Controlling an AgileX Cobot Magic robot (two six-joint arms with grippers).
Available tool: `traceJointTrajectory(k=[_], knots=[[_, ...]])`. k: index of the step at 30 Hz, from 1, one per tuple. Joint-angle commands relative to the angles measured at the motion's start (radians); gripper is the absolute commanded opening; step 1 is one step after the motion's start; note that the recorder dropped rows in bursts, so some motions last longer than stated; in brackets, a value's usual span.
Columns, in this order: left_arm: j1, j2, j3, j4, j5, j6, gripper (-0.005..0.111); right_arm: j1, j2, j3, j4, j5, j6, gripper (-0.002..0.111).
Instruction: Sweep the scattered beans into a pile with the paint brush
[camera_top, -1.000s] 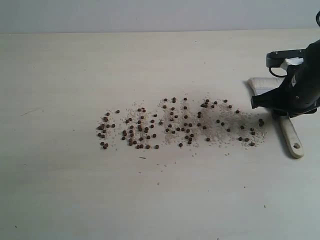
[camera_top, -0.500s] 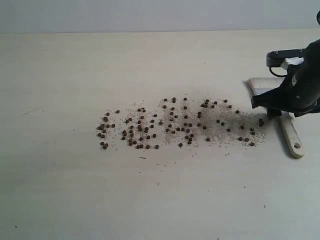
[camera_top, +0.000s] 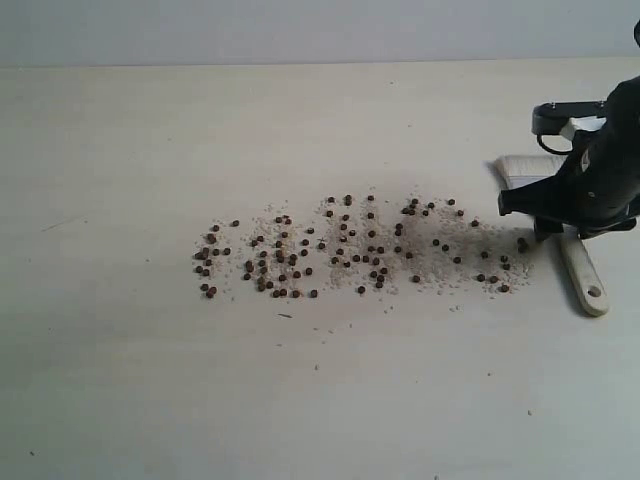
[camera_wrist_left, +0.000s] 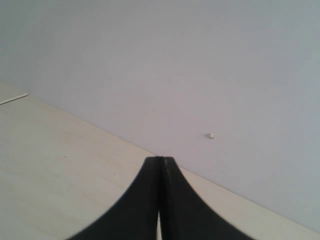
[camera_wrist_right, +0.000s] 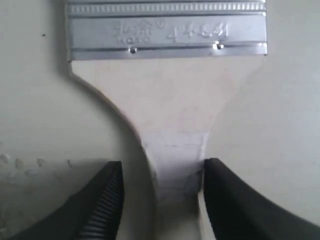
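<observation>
Dark reddish-brown beans (camera_top: 350, 250) lie scattered in a wide band across the pale table, mixed with whitish crumbs. The paint brush (camera_top: 583, 275) lies flat at the right end of the band, its bristles toward the back and its handle toward the front. My right gripper (camera_top: 556, 228) is down over the brush's neck. In the right wrist view this gripper (camera_wrist_right: 161, 167) is open and straddles the cream handle (camera_wrist_right: 175, 125) just below the silver ferrule (camera_wrist_right: 167, 30); one finger touches the handle's edge, the other stands apart. My left gripper (camera_wrist_left: 160, 159) is shut on nothing.
The table (camera_top: 300, 400) is pale wood with a grey wall (camera_top: 300, 30) behind it. In the left wrist view the table's far edge (camera_wrist_left: 100, 130) meets that wall.
My right gripper has shifted only slightly over the brush's neck. The brush and the beans lie where they were.
</observation>
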Motion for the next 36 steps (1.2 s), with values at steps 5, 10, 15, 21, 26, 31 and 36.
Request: traceJointTrajectory(k=[5,10,15,21,26,31,36], knots=[[0.002,-0.004,-0.001,-0.007,0.000,-0.002,0.000,0.001,0.034,0.024,0.006,0.081,-0.026,0.048],[0.002,-0.004,-0.001,-0.007,0.000,-0.002,0.000,0.001,0.034,0.024,0.009,0.083,-0.046,0.048],[0.002,-0.004,-0.001,-0.007,0.000,-0.002,0.000,0.001,0.034,0.024,0.009,0.085,-0.061,0.045],[0.002,-0.004,-0.001,-0.007,0.000,-0.002,0.000,-0.001,0.034,0.024,0.009,0.108,-0.068,0.045],[0.002,-0.004,-0.001,-0.007,0.000,-0.002,0.000,-0.001,0.034,0.022,0.009,0.145,-0.066,0.045],[0.002,-0.004,-0.001,-0.007,0.000,-0.002,0.000,-0.001,0.034,0.022,0.014,0.115,-0.024,0.045],[0.002,-0.004,-0.001,-0.007,0.000,-0.002,0.000,-0.001,0.034,0.022,-0.017,0.093,-0.024,0.045]])
